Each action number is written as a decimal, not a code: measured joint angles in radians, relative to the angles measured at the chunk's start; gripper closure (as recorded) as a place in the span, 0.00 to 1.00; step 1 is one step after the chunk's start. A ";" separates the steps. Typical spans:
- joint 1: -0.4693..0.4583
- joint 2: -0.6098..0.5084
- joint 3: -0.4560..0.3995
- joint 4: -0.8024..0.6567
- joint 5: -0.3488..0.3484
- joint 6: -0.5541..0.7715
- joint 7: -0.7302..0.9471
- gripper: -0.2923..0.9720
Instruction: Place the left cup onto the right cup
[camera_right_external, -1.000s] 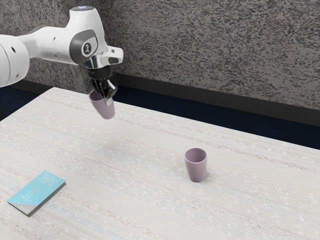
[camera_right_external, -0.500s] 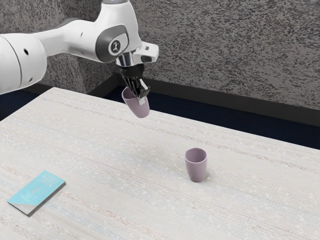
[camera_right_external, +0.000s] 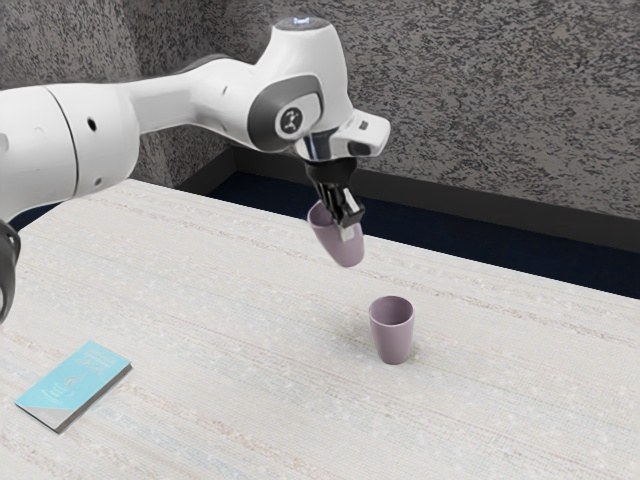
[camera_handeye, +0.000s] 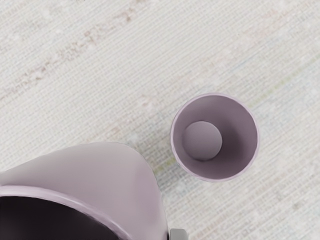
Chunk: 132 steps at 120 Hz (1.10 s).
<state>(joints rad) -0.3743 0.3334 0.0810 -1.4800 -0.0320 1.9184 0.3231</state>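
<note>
My gripper (camera_right_external: 342, 214) is shut on the rim of a mauve cup (camera_right_external: 338, 238), which hangs tilted in the air above the table. That held cup (camera_handeye: 85, 190) looms large just under my hand in the wrist view. A second mauve cup (camera_right_external: 391, 329) stands upright and empty on the table, below the held one and toward the exterior view's right. From the wrist camera I look down into this standing cup (camera_handeye: 215, 136), which lies a short way off from the held cup.
A light wood-grain table (camera_right_external: 200, 330) carries everything. A teal booklet (camera_right_external: 73, 384) lies flat near the front at the exterior view's left. A dark rough wall (camera_right_external: 500, 90) rises behind the table's far edge.
My arm has carried the held cup toward the exterior view's right and slightly lower, closer to the standing cup. The standing cup and booklet have stayed put.
</note>
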 joint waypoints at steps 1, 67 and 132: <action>-0.001 0.000 -0.001 0.000 0.000 0.000 0.000 0.85; -0.033 0.007 -0.018 -0.045 -0.003 -0.022 0.009 0.85; -0.039 0.041 -0.049 -0.024 -0.002 -0.014 0.015 0.85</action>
<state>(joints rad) -0.4130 0.3749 0.0322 -1.5038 -0.0342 1.9040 0.3380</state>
